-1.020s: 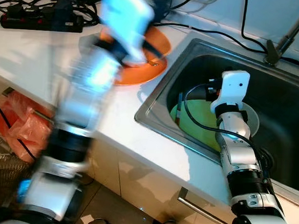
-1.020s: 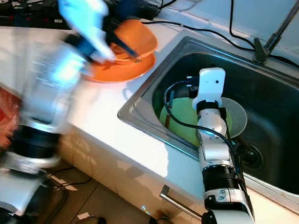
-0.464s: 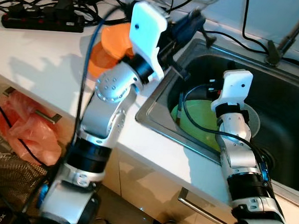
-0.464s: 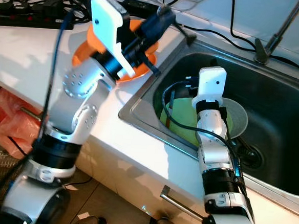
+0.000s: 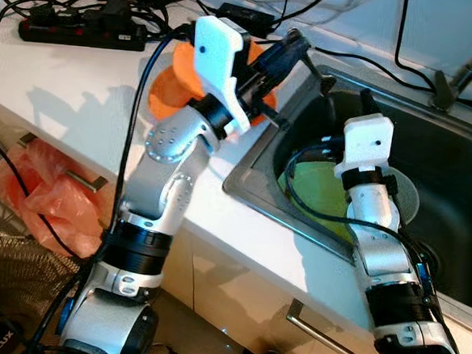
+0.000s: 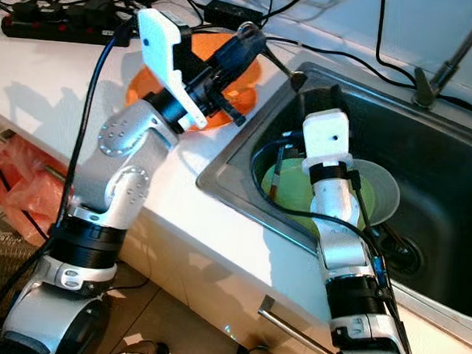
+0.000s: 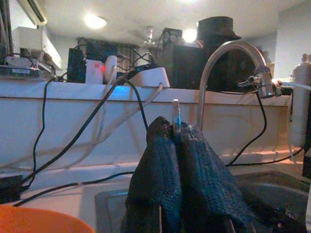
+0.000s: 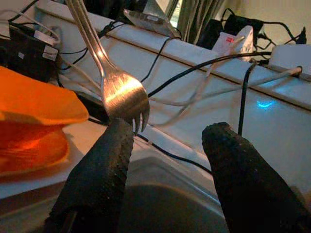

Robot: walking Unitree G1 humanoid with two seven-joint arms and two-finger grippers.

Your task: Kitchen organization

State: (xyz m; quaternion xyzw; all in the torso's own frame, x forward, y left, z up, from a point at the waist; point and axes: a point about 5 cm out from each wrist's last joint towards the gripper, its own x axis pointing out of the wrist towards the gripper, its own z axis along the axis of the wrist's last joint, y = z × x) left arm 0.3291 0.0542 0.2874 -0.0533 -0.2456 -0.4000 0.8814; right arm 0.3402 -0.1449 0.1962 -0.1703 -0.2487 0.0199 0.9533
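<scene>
Fork [image 8: 121,94]: pinched by its handle in the left gripper [image 6: 261,51], carried over the back-left corner of the sink [image 6: 433,134]; tines just beside one finger of the right gripper [image 8: 167,167].
Change: half a second ago held a little farther out along the sink's back edge; now drawn in slightly over the counter edge, and a second ago a blur above the orange bowl.
Meaning: likely a hand-over or a drop into the sink in progress; not released yet.
Left gripper: fingers [image 7: 167,170] pressed together on the thin metal handle, pointing toward the tap [image 7: 223,63].
Right gripper: fingers spread wide, nothing between them, raised from the basin toward the fork; half a second ago lower, over the green plate.
Green plate [image 5: 320,191]: lying in the sink, partly over a grey plate [image 6: 380,195].
Orange bowl [image 6: 227,67]: on an orange plate on the white counter [image 5: 72,93], behind the left arm.
Background: black power strip [image 5: 80,32] and cables along the wall.
</scene>
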